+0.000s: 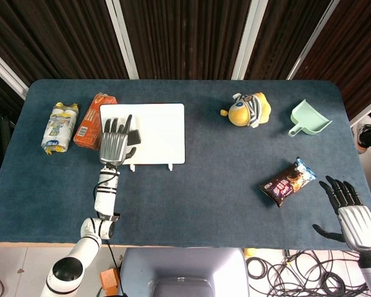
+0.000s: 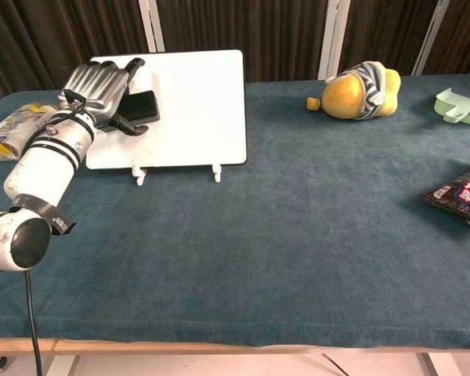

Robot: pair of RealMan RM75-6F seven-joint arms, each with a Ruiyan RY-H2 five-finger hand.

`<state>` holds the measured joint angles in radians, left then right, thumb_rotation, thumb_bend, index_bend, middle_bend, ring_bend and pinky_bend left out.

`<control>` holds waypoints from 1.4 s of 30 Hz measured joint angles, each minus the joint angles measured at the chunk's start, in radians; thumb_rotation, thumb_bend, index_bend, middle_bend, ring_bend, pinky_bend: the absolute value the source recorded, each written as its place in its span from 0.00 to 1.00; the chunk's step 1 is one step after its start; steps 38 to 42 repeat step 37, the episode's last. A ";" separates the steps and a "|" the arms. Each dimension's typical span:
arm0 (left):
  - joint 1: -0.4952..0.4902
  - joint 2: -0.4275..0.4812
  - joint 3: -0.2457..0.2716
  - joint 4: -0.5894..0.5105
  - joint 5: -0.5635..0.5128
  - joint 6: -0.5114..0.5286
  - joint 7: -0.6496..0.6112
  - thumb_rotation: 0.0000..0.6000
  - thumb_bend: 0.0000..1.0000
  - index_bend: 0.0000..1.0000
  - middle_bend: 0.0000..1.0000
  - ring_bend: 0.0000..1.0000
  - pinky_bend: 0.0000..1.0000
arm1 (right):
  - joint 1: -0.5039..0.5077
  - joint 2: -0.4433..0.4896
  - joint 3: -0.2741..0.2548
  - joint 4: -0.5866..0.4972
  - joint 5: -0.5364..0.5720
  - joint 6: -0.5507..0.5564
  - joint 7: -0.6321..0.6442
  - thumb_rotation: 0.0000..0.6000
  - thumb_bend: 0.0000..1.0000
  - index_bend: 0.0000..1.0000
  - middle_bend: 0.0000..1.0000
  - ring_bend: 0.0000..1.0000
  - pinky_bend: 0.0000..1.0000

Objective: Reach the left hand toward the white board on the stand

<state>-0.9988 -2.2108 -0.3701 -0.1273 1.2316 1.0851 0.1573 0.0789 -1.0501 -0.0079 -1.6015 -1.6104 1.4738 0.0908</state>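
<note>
At the near right corner of the blue table (image 1: 191,198), the right hand (image 1: 352,216) hovers with its fingers spread and it holds nothing. Just beyond it lies a dark snack packet (image 1: 287,181); its print is too small to read.

On the left side, the left hand (image 2: 100,88) is raised in front of the white board (image 2: 189,110). Its fingers are stretched and a little apart, and a small black block (image 2: 139,106) sits behind them, against the board. I cannot tell whether the hand holds this block.

The board is plain white with rounded corners, without any writing, and it leans back on two small white feet at the left middle of the table.

Further left are an orange packet (image 1: 94,119) and a yellow-white packet (image 1: 60,127), labels unreadable. At the far right are a yellow plush toy (image 2: 359,90) and a green dustpan (image 1: 310,117).
</note>
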 measured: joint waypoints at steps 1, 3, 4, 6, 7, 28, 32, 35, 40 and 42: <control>0.001 0.000 0.002 -0.001 0.001 0.005 -0.001 0.71 0.19 0.03 0.16 0.02 0.11 | -0.001 0.000 0.000 0.000 0.000 0.002 0.001 1.00 0.08 0.00 0.00 0.00 0.00; 0.003 0.000 0.008 -0.003 0.005 0.020 -0.003 0.71 0.19 0.03 0.14 0.01 0.11 | -0.003 0.002 0.000 0.002 -0.001 0.006 0.005 1.00 0.08 0.00 0.00 0.00 0.00; 0.006 0.001 0.012 -0.005 0.009 0.033 -0.006 0.71 0.19 0.03 0.13 0.01 0.11 | -0.003 0.002 0.000 0.003 -0.002 0.008 0.006 1.00 0.08 0.00 0.00 0.00 0.00; 0.015 0.004 0.022 -0.009 0.018 0.068 -0.010 0.70 0.18 0.03 0.12 0.00 0.11 | -0.005 0.002 0.000 0.005 -0.004 0.012 0.007 1.00 0.08 0.00 0.00 0.00 0.00; 0.020 0.006 0.026 -0.012 0.022 0.086 -0.013 0.71 0.18 0.03 0.11 0.00 0.11 | -0.006 0.002 0.000 0.006 -0.004 0.013 0.006 1.00 0.08 0.00 0.00 0.00 0.00; 0.515 0.664 0.353 -1.255 0.127 0.397 0.066 1.00 0.23 0.00 0.00 0.00 0.01 | -0.002 -0.029 -0.006 -0.022 0.018 -0.028 -0.123 1.00 0.08 0.00 0.00 0.00 0.00; 0.612 0.783 0.411 -1.533 0.136 0.428 0.086 1.00 0.24 0.00 0.00 0.00 0.01 | -0.001 -0.046 0.004 -0.033 0.032 -0.028 -0.158 1.00 0.08 0.00 0.00 0.00 0.00; 0.690 0.864 0.449 -1.633 0.141 0.448 0.105 1.00 0.24 0.00 0.00 0.00 0.01 | -0.001 -0.048 0.007 -0.031 0.040 -0.029 -0.159 1.00 0.08 0.00 0.00 0.00 0.00; 0.747 0.921 0.471 -1.643 0.144 0.458 0.119 1.00 0.24 0.00 0.00 0.00 0.01 | 0.001 -0.048 0.009 -0.030 0.044 -0.034 -0.159 1.00 0.08 0.00 0.00 0.00 0.00; 0.747 0.921 0.471 -1.643 0.144 0.458 0.119 1.00 0.24 0.00 0.00 0.00 0.01 | 0.001 -0.048 0.009 -0.030 0.044 -0.034 -0.159 1.00 0.08 0.00 0.00 0.00 0.00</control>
